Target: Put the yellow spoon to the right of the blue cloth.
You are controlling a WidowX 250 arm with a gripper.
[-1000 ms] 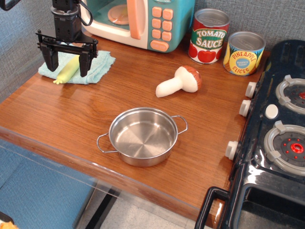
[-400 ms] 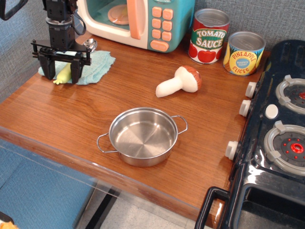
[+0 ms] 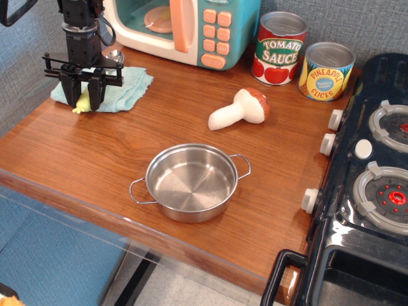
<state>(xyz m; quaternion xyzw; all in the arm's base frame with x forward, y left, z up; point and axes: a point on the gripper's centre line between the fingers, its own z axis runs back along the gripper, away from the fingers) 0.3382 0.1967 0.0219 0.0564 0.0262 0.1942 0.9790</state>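
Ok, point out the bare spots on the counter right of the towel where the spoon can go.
Best patch: bare wood between the towel and the mushroom, in front of the toy microwave. Another lies left of the pan. It is crowded on the towel, where the end effector closes around the spoon, and by the cans.

Bright, even light falls from above. Soft glare streaks the wooden desk near its left edge, and highlights gleam inside the steel pan. Shadows stay short and faint. Focus is sharp throughout, with no visible edge distortion.
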